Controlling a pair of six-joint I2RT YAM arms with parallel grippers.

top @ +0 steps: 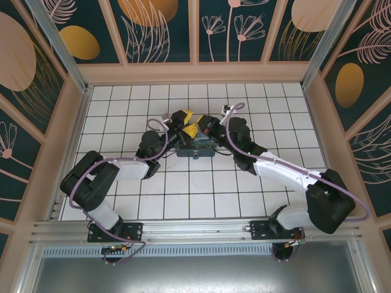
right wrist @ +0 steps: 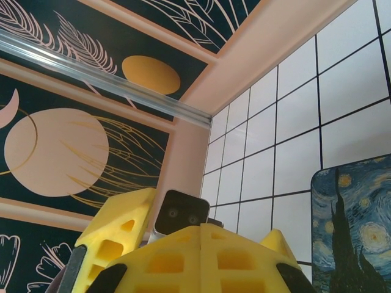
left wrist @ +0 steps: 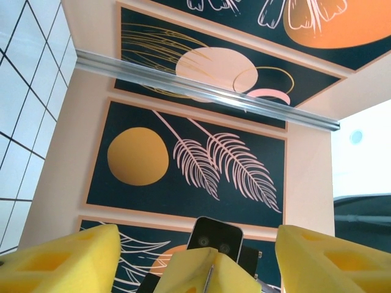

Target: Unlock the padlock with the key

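The padlock (top: 195,154) appears in the top view as a tiny pale-blue spot with a silvery glint. It sits at the middle of the near edge of the box (top: 183,149). That puts it close below the right gripper (top: 194,128), on the side toward the arm bases and apart from the fingertips. The shackle is too small to judge as locked or freed. Whether the key lies between that gripper's pressed-together pads cannot be told.

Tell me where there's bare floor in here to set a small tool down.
Bare tiles lie along the back wall, and in the near middle strip along the metal rail. It is crowded mid-floor, where the left gripper and right gripper meet by the painted box.
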